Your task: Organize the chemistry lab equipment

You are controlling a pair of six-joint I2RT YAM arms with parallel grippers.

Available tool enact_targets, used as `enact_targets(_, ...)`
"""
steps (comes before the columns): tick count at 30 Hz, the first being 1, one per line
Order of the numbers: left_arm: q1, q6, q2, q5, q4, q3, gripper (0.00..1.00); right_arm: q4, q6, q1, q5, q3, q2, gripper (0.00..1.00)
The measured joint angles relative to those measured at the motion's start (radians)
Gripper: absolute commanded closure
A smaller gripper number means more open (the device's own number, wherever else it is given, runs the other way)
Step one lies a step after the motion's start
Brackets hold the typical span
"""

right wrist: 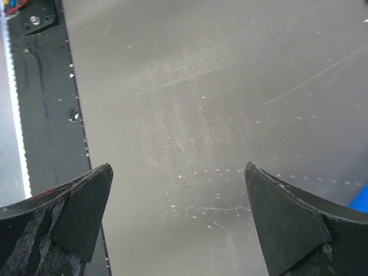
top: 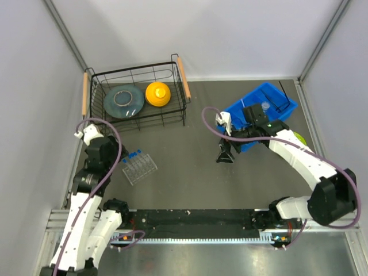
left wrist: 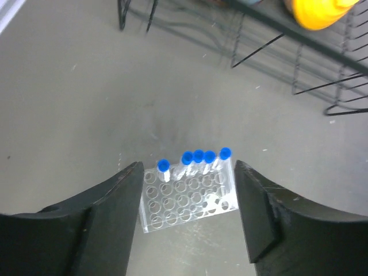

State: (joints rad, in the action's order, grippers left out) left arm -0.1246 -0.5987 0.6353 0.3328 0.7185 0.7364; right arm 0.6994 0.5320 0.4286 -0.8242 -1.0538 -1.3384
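Observation:
A clear plastic grid rack (left wrist: 187,201) stands on the table with several blue-capped test tubes (left wrist: 198,156) upright in its far row; from above the rack (top: 140,167) is at the left of the table. My left gripper (left wrist: 188,167) hovers above it, open, one finger on each side and nothing between them; in the top view the left gripper (top: 118,156) sits just left of the rack. My right gripper (right wrist: 178,168) is open over bare table, and from above the right gripper (top: 224,154) is near the middle. A small clear vial (top: 265,106) and a black wire stand (top: 284,95) lie in the blue bin (top: 233,109).
A black wire basket (top: 138,118) at the back left holds a grey plate (top: 123,102) and a yellow dome (top: 157,94). A lime-green plate (top: 299,138) shows behind the right arm. Walls close in on both sides.

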Motion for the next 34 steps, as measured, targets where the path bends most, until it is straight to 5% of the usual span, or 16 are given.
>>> enact_targets(2,0.000,0.017,-0.042,-0.017,0.013,0.031,0.10,0.002,0.000,-0.002,0.043,-0.002,0.039,0.01)
enact_targets(5,0.000,0.051,-0.105,-0.068,0.038,0.099,0.01,0.017,-0.005,-0.021,0.149,-0.044,0.105,0.01)
enact_targets(16,0.001,0.093,-0.151,-0.304,0.039,0.571,0.01,-0.056,-0.372,-0.171,0.541,-0.432,0.226,0.01)
enact_targets(24,0.001,0.114,-0.115,-0.409,0.074,0.602,0.01,-0.053,-0.502,-0.171,0.723,-0.532,0.266,0.01)
enact_targets(34,0.001,0.140,-0.112,-0.441,0.122,0.613,0.01,-0.018,-0.529,-0.191,0.714,-0.533,0.267,0.01)
